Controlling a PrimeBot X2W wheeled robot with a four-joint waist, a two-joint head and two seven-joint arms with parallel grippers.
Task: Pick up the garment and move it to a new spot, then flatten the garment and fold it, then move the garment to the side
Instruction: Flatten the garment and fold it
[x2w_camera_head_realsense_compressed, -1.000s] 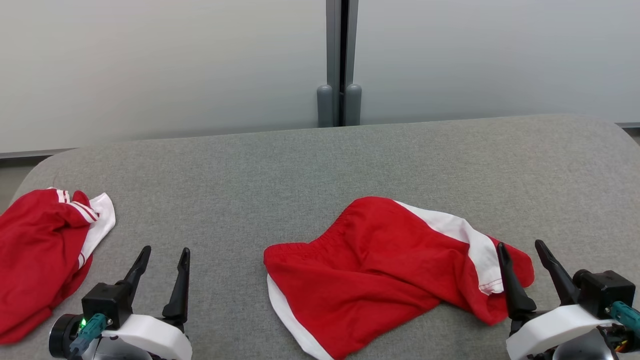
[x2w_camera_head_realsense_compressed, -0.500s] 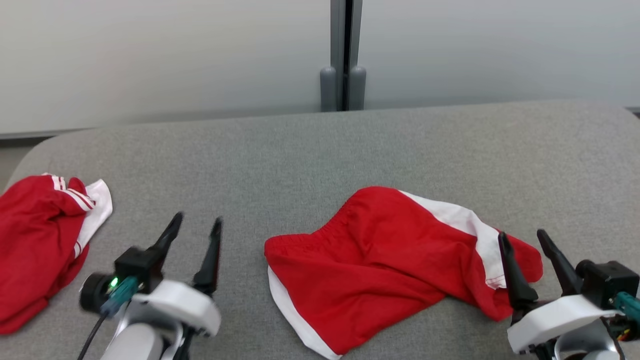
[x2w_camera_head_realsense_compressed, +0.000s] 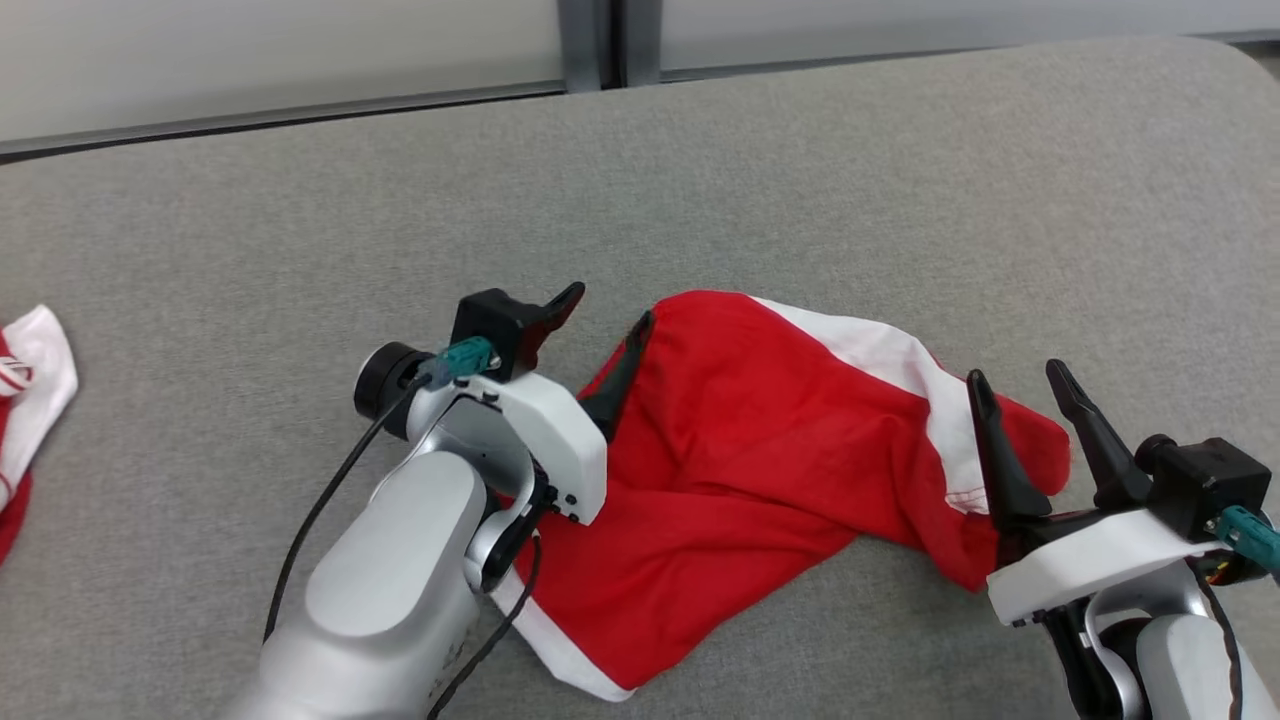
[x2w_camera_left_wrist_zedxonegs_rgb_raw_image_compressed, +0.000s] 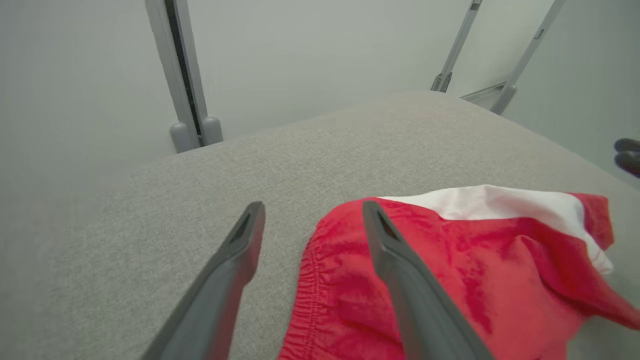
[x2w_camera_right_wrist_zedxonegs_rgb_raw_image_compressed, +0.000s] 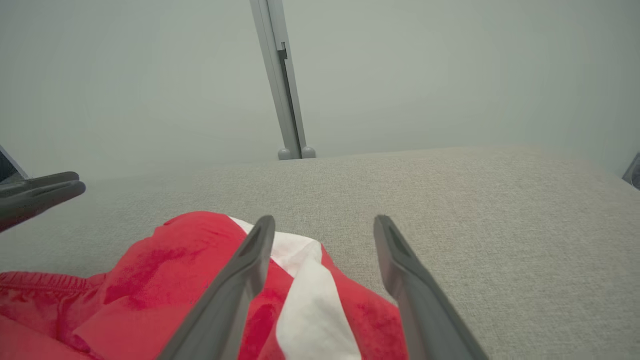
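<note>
The garment (x2w_camera_head_realsense_compressed: 760, 470) is a pair of red shorts with white side panels, lying crumpled on the grey padded surface (x2w_camera_head_realsense_compressed: 800, 180). My left gripper (x2w_camera_head_realsense_compressed: 605, 310) hangs open over its left, waistband end; in the left wrist view the gathered waistband (x2w_camera_left_wrist_zedxonegs_rgb_raw_image_compressed: 312, 280) sits between and under the two fingers, the right one (x2w_camera_left_wrist_zedxonegs_rgb_raw_image_compressed: 400, 270) above the cloth. My right gripper (x2w_camera_head_realsense_compressed: 1015, 385) stands open at the garment's right end, its left finger (x2w_camera_right_wrist_zedxonegs_rgb_raw_image_compressed: 235, 290) over the white panel (x2w_camera_right_wrist_zedxonegs_rgb_raw_image_compressed: 305, 310). Neither holds anything.
Another red and white garment (x2w_camera_head_realsense_compressed: 30, 390) lies at the far left edge of the surface. A pale wall with a grey vertical post (x2w_camera_head_realsense_compressed: 590, 45) runs behind the surface's far edge. Bare grey fabric stretches behind and to the right of the shorts.
My left arm has swung right and forward from the lower left to the shorts' waistband. The camera has tipped down and shifted, so the whole scene has slid. The right gripper has moved only a little.
</note>
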